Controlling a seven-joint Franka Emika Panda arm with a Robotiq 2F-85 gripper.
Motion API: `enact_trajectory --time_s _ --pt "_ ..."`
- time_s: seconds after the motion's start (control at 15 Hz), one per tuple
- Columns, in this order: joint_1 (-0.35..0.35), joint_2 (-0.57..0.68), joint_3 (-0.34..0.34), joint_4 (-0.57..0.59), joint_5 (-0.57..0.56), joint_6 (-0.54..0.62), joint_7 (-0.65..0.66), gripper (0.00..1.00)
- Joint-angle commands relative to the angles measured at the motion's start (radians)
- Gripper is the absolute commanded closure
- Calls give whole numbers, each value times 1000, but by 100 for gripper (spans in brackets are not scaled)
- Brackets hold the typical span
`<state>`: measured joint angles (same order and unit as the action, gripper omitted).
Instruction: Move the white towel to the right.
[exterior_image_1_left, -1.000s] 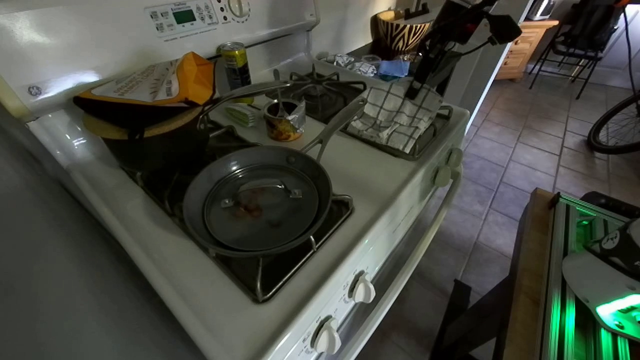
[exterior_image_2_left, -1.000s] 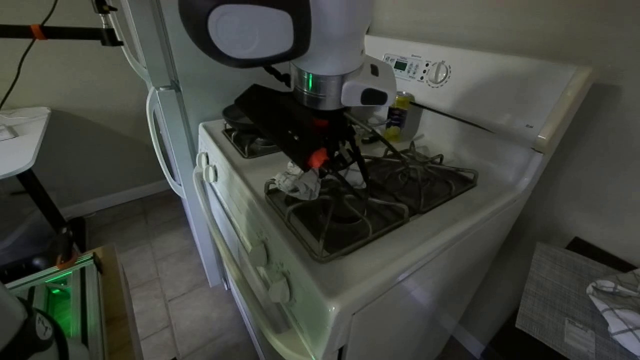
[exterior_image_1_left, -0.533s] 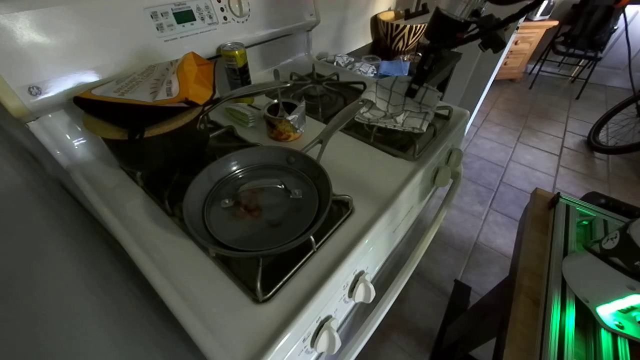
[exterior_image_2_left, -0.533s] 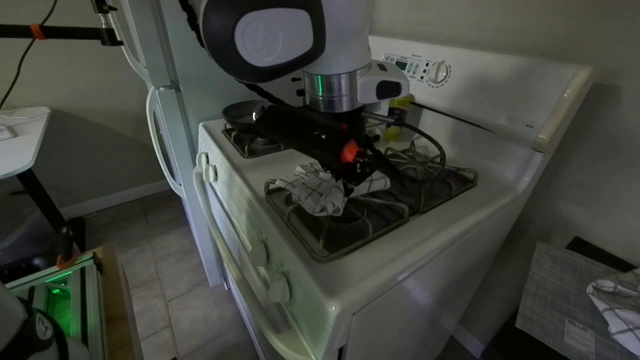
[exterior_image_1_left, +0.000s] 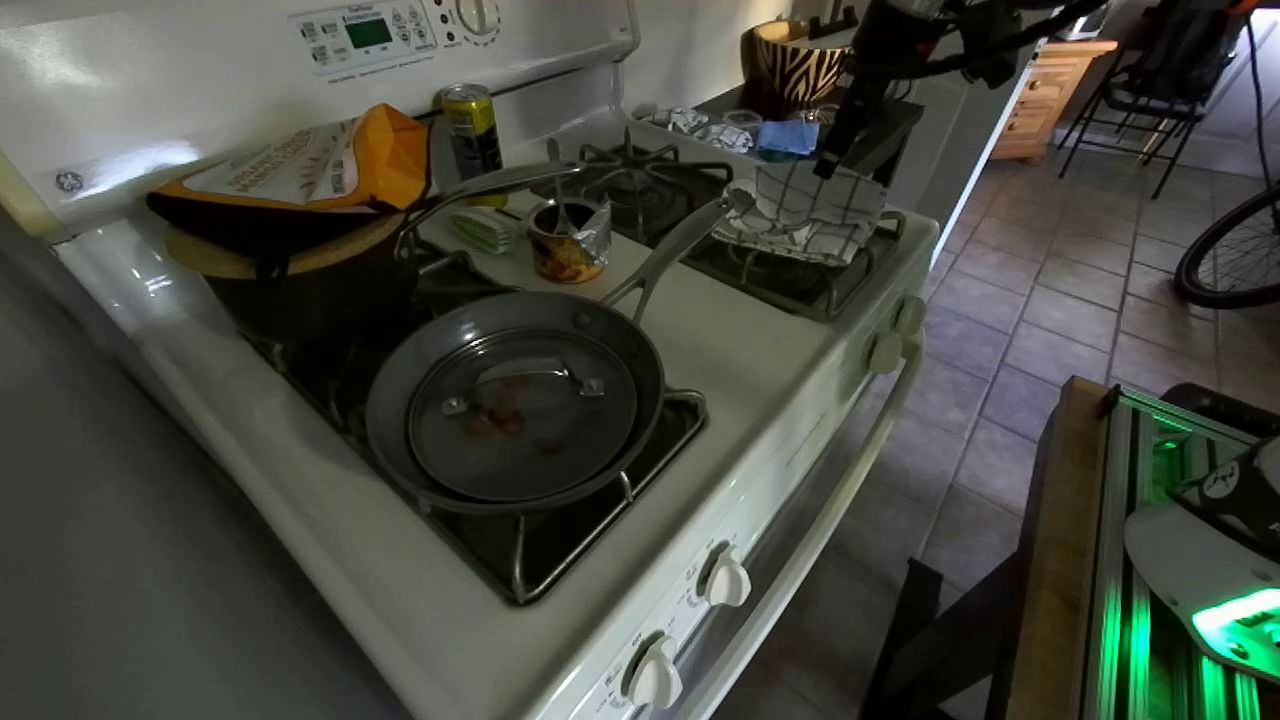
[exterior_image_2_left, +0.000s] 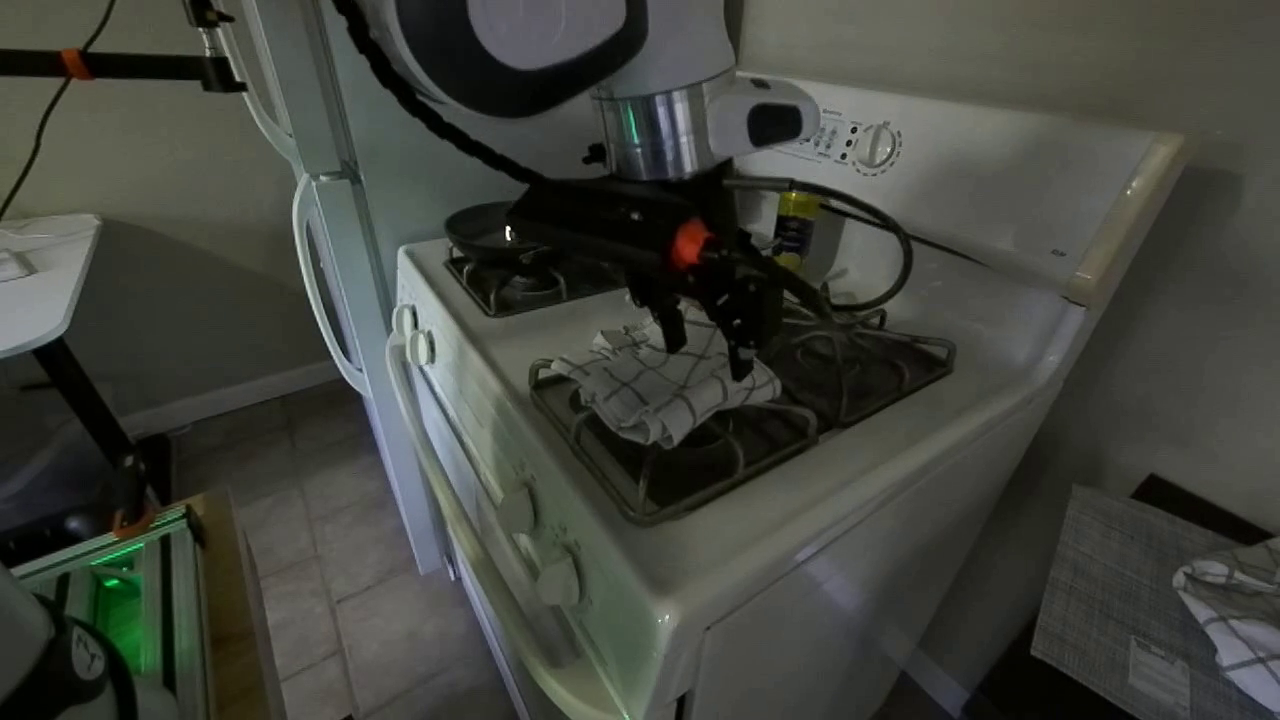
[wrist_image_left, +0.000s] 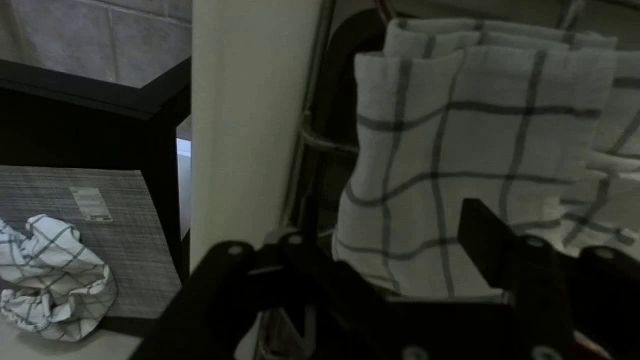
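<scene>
The white towel (exterior_image_2_left: 665, 390), a soft cloth with a thin dark grid check, lay folded in uneven layers over the far part of a wire-pronged burner grate (exterior_image_2_left: 731, 480) in an exterior view. The stove (exterior_image_2_left: 870, 470) beneath had a smooth, glossy white finish. The wrist view resolved the stacked folds along one towel edge more clearly than the exterior views. That view and an exterior view showed a second checked cloth (wrist_image_left: 60, 280), crumpled on a woven-textured grey mat (wrist_image_left: 137, 235). A round dark grey frying pan (exterior_image_1_left: 388, 410) appeared whole in an exterior view, a clear lid (exterior_image_1_left: 545, 460) lying in it and its long metal handle (exterior_image_1_left: 690, 231) pointing right, toward the towel. Beyond the pan stood a printed cup (exterior_image_1_left: 562, 262) with a crinkled foil flap (exterior_image_1_left: 597, 235). The arm (exterior_image_2_left: 690, 50), pale with a bright metal collar (exterior_image_2_left: 655, 135), was posed above the stove, its gripper (exterior_image_2_left: 708, 359) pointing down over the towel. The fingers (exterior_image_2_left: 741, 358) were spread apart, cloth visible between them; tip contact with the towel could not be determined.
</scene>
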<state>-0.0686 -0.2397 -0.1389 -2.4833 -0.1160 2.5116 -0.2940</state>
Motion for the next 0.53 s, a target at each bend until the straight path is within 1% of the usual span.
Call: enact_trajectory --time_s 0.0,0.07,0.2,0.33,0.4,0.47 --pt "33 -140 -6 -6 104 -126 -34 0" --pt "47 -171 -10 -2 131 -168 -58 0" --pt "73 -231 -6 -3 150 -235 -103 0" --pt "107 -287 -4 -19 162 -239 -153 0" --pt "81 -224 -1 16 135 -220 -104 0" --pt "95 -247 -1 12 138 -227 -117 0"
